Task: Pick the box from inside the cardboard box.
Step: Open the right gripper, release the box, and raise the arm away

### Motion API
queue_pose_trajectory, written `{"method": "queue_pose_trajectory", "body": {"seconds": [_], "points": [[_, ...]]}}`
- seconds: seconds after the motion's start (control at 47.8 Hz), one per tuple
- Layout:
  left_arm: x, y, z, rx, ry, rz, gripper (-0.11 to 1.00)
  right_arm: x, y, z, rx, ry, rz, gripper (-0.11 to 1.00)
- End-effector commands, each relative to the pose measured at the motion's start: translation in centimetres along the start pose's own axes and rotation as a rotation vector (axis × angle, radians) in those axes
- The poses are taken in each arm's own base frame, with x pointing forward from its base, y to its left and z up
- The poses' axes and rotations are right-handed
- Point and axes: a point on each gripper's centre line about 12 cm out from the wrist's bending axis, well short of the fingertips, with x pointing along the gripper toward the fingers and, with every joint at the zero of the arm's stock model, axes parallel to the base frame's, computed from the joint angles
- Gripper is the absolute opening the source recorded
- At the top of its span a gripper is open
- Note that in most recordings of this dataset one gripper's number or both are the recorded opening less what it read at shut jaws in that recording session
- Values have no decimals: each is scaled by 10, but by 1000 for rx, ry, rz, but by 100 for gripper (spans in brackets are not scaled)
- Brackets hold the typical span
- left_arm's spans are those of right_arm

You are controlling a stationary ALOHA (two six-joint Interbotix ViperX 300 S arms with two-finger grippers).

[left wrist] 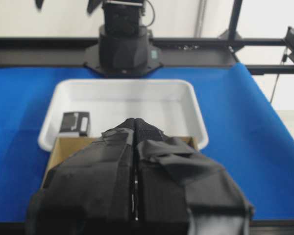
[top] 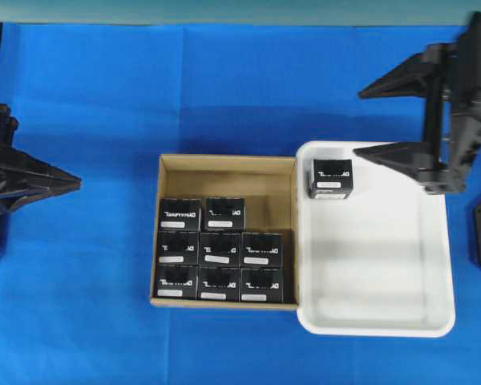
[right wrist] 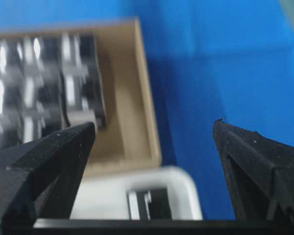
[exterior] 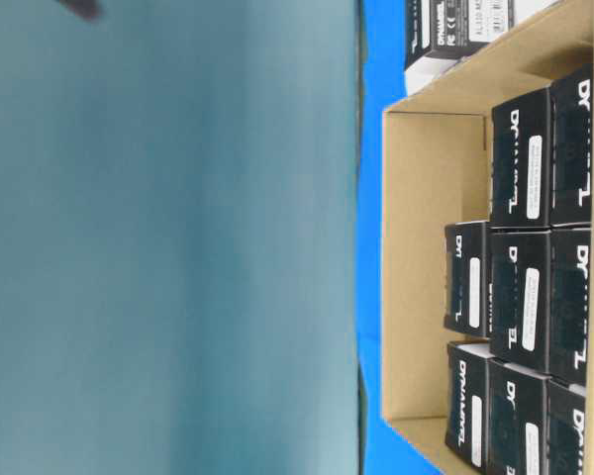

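Note:
The brown cardboard box (top: 224,172) sits mid-table with several small black boxes (top: 220,249) packed in its near part; its far strip is bare. One more black box (top: 331,178) lies in the far-left corner of the white tray (top: 377,257). My right gripper (top: 359,122) is open and empty, hovering just right of and above that box. In the right wrist view the jaws (right wrist: 154,125) stand wide apart over the tray corner, and the box (right wrist: 149,203) shows below. My left gripper (top: 78,184) is shut and empty, left of the cardboard box.
A blue cloth (top: 88,305) covers the table. The white tray touches the cardboard box's right wall. In the left wrist view, the other arm's black base (left wrist: 122,46) stands behind the tray (left wrist: 122,88).

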Motion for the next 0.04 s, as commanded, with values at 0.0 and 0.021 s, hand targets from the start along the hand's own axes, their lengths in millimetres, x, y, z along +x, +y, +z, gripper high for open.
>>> {"method": "queue_pose_trajectory", "body": {"seconds": [0.0, 0.021], "points": [[1, 0, 12, 5, -32, -2, -5, -12, 1, 8, 11, -79, -8, 97], [1, 0, 13, 5, -34, -2, -5, -14, 1, 8, 17, -88, -9, 97]]}}
